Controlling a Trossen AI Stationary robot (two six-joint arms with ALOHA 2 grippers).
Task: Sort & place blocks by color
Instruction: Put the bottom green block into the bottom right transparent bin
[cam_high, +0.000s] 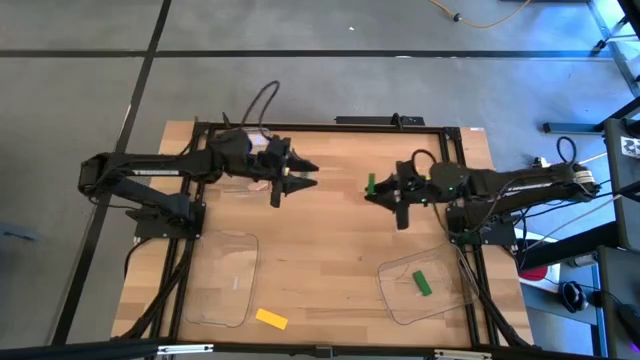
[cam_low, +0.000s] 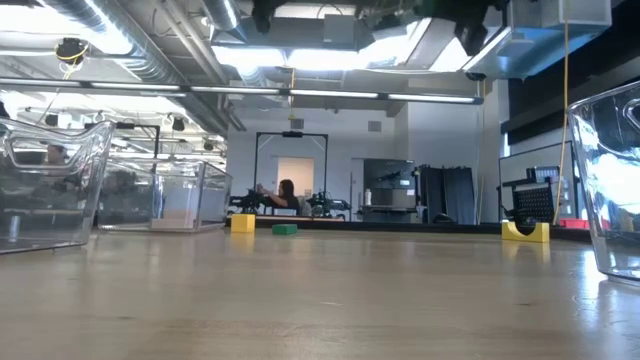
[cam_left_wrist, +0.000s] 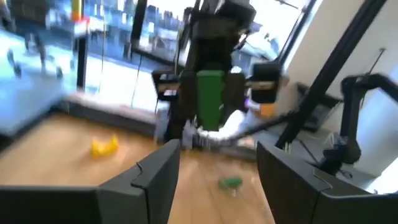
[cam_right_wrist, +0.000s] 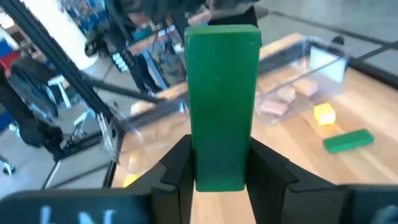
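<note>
Right wrist view: a green block (cam_right_wrist: 222, 106) stands upright between the right gripper's (cam_right_wrist: 219, 165) two fingers, which are clamped on its lower sides. In the high view the same block (cam_high: 371, 184) shows at the tip of the right gripper (cam_high: 376, 191), held above the middle of the table (cam_high: 330, 250). Facing it, a little way off, the left gripper (cam_high: 303, 174) hangs with its fingers apart and nothing between them; the left wrist view shows the held block (cam_left_wrist: 209, 99) ahead, beyond its spread fingers (cam_left_wrist: 157, 174). Below and behind the right gripper a second green block (cam_high: 421, 283) lies in the clear tray (cam_high: 395, 300) near the table's front edge. A yellow block (cam_high: 271, 319) lies on the bare wood near the front edge, just beside another clear tray (cam_high: 225, 305) on the left arm's side.
</note>
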